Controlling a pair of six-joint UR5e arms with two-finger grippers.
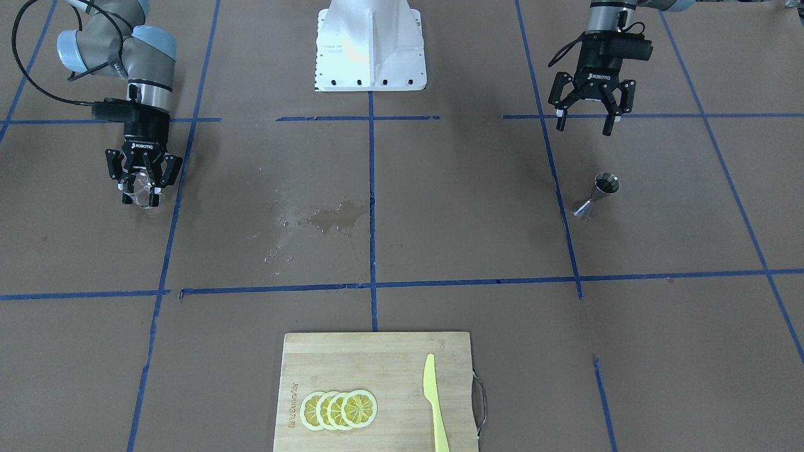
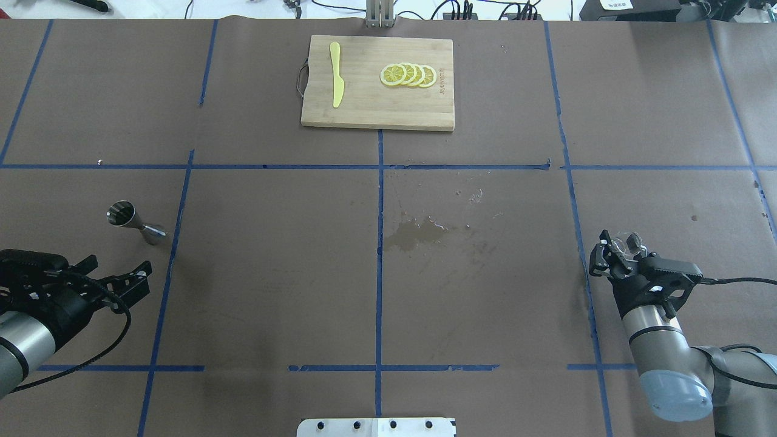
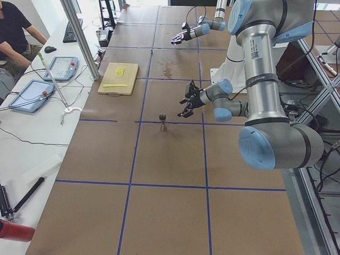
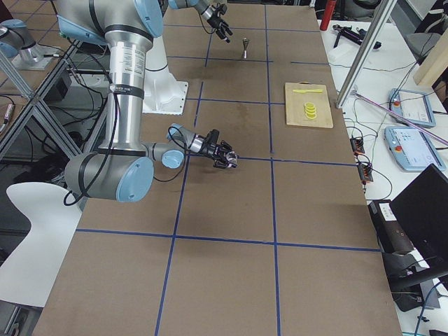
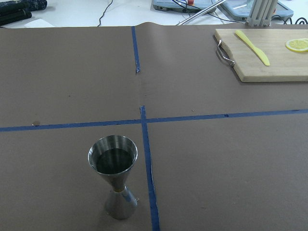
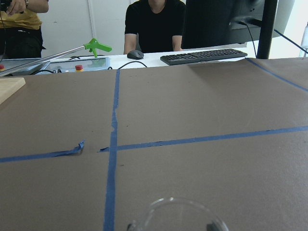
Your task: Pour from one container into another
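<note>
Table (image 2: 273,273): I see board (image 2: 376,112) at far edge, engraving unreadable. Both tools marked ROBOTIQ. Left tool (image 1: 584,127) spread wide, empty. Right tool (image 1: 141,199) clamped. Jigger (image 1: 598,196) upright near left tool, long axis vertical, mouth up. Glass cup (image 1: 148,188) in right tool's grip.

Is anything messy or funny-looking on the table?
Yes. There is a wet patch near the middle of the table, with small droplets scattered close by, so liquid seems to have spilled there. It lies well apart from the upright jigger and from the glass cup in the right gripper.
</note>
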